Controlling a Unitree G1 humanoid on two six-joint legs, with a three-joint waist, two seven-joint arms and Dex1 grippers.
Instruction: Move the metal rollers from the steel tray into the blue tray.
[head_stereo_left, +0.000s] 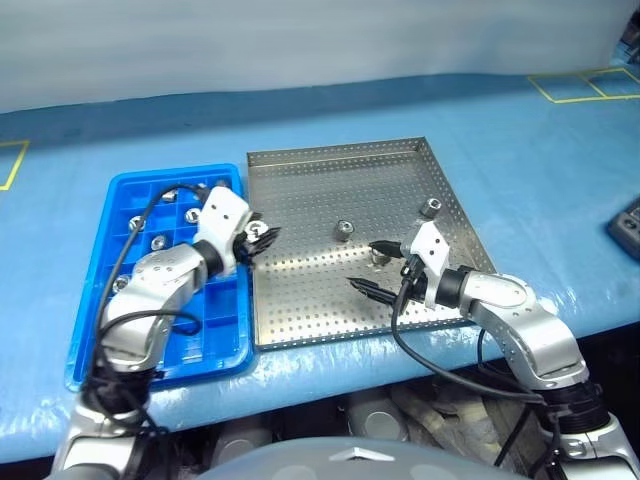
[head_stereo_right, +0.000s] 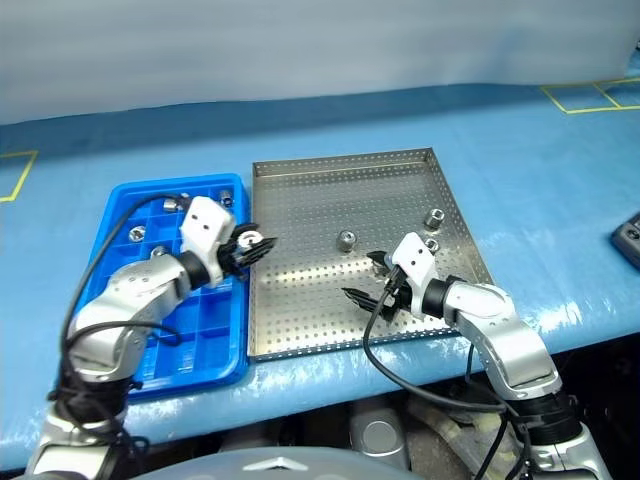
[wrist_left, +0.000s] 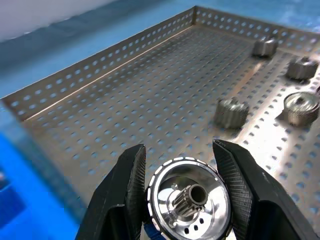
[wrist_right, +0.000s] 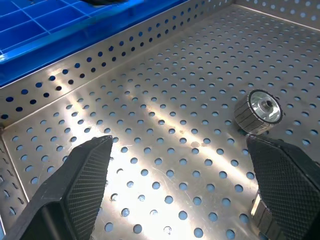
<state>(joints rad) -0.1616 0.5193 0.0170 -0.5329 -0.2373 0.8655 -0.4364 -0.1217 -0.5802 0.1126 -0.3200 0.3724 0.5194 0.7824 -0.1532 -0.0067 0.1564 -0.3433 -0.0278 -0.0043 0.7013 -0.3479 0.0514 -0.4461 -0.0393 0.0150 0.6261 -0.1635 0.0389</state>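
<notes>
Head views: left gripper (head_stereo_left: 262, 234) carries a metal roller (head_stereo_left: 259, 231) over the seam between steel tray (head_stereo_left: 300, 170) and blue tray (head_stereo_left: 215, 350); next comes a free compartment. Left wrist view: jaws clamp the roller. Right wrist view: right gripper (wrist_right: 192, 185) gapes near another roller (wrist_right: 258, 111). No writing legible.

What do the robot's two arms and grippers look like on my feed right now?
Both arms are rounded silver-grey metal segments with black joints. Each wrist ends in a white block-shaped housing carrying the gripper. The left gripper and right gripper each have two black tapered fingers with fine cross-hatched textured pads. A loose black cable loops along each forearm to the wrist. No markings are legible.
</notes>
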